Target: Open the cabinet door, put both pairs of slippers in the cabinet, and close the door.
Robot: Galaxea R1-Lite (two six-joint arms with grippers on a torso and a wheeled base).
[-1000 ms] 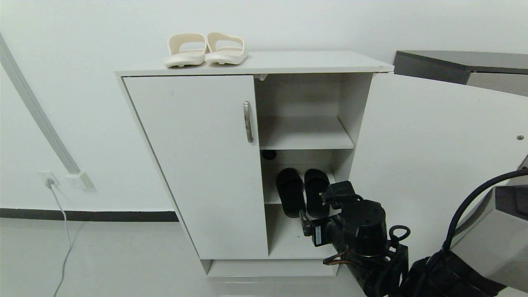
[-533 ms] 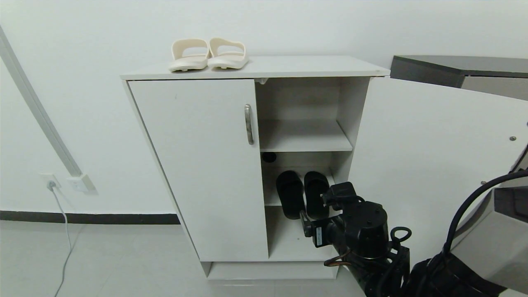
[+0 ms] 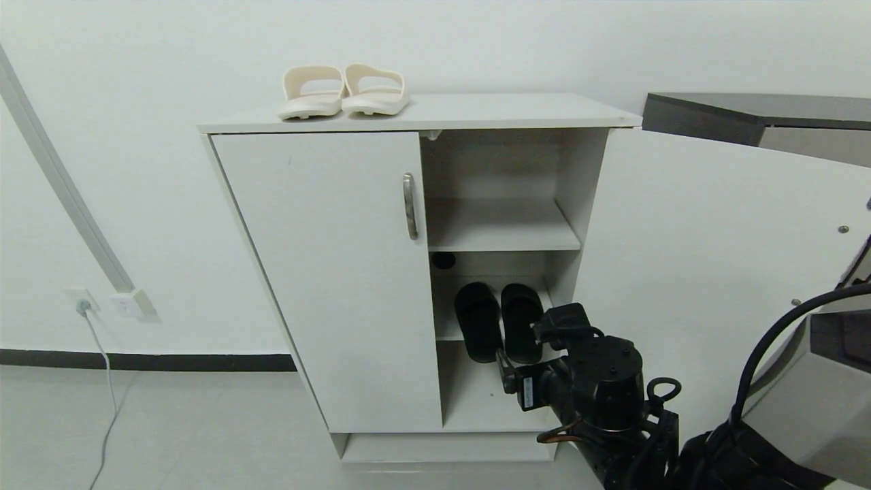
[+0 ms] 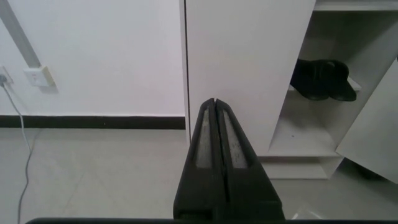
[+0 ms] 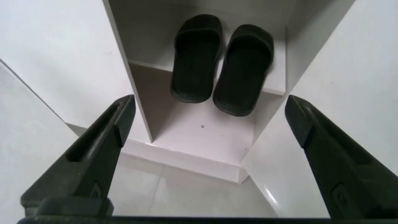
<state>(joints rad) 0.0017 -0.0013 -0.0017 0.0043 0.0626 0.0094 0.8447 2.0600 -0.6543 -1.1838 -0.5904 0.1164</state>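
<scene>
Black slippers (image 3: 500,323) lay side by side on the middle shelf of the cabinet's (image 3: 422,112) right compartment, toes toward the back and heels jutting a little over the shelf's front edge. The right door (image 3: 708,258) stood swung wide open, while the left door (image 3: 326,272) was shut, its metal handle (image 3: 409,204) upright near its inner edge. On the cabinet top, toward its left end, sat the cream slippers (image 3: 343,92), also paired and touching each other.

The right gripper (image 3: 527,347) hung in front of the open compartment, just short of the black pair's heels. Seen from the right wrist, the right gripper (image 5: 209,112) had its two fingers (image 5: 102,140) spread wide with nothing between them. The black slippers (image 5: 222,65) lay beyond the fingertips, centred in the gap but apart from both fingers.

The left gripper (image 4: 214,106) had its fingers pressed flat together, gripping nothing. It pointed at the closed left door, and the black slippers (image 4: 322,79) showed well off to one side of it in the open compartment.

A wall socket (image 3: 81,299) with a cable plugged in sat low on the wall left of the cabinet, and a grey counter (image 3: 762,112) stood behind the open door.
</scene>
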